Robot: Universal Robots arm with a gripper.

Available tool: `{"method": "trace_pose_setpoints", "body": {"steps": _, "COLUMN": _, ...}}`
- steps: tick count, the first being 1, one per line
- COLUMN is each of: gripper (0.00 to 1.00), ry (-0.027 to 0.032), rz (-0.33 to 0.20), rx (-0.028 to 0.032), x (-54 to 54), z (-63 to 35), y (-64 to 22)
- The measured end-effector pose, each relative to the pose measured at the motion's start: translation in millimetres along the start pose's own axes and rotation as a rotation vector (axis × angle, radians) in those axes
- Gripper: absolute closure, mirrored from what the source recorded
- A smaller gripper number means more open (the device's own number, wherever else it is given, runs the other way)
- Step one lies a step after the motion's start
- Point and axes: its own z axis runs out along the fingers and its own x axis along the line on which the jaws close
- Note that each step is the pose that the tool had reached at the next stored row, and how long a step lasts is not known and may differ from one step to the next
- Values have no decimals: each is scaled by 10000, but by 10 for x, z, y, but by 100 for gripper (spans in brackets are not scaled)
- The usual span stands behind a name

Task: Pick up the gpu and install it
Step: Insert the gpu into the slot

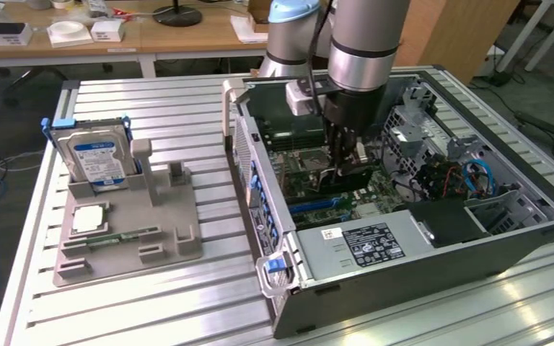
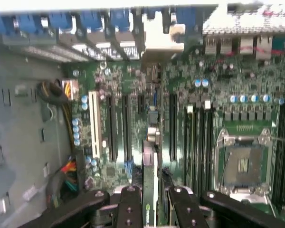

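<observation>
Tool (image 2: pixel 154 197) partly closed, clamped on upright gpu (image 2: pixel 149 164), above motherboard (image 2: pixel 218 90), inside open case (image 1: pixel 431 267)

The gpu (image 1: pixel 351 178) is a thin, dark card standing upright on its long edge inside the open computer case (image 1: pixel 402 245), just toward 3 o'clock from the exterior view's centre. Edge-on in the wrist view it shows a green board edge and a pale metal end. The gripper (image 2: pixel 153 194) clamps it over the motherboard (image 2: pixel 218 90) slots.

Green motherboard (image 2: pixel 128 80) with black slots (image 2: pixel 173 128), gpu (image 2: pixel 149 161) edge green and grey, black gripper (image 2: pixel 152 192), blue-labelled silver hard drive (image 1: pixel 94 155), ribbed silver table (image 1: pixel 152 108)
</observation>
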Motion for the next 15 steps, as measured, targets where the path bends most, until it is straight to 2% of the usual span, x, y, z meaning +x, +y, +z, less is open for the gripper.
{"method": "trace_pose_setpoints", "body": {"steps": 3, "gripper": 74, "ry": -2, "rz": 3, "rx": 1, "x": 2, "z": 3, "y": 63}}
{"method": "trace_pose_setpoints", "body": {"steps": 8, "gripper": 74, "ry": 0, "rz": 1, "rx": 0, "x": 0, "z": 67, "y": 70}}
{"method": "trace_pose_setpoints", "body": {"steps": 12, "gripper": 74, "ry": -2, "rz": 1, "rx": 1, "x": 1, "z": 84, "y": 119}}
{"method": "trace_pose_setpoints", "body": {"steps": 15, "gripper": 74, "ry": -1, "rz": 0, "rx": 1, "x": 2, "z": 98, "y": 125}}
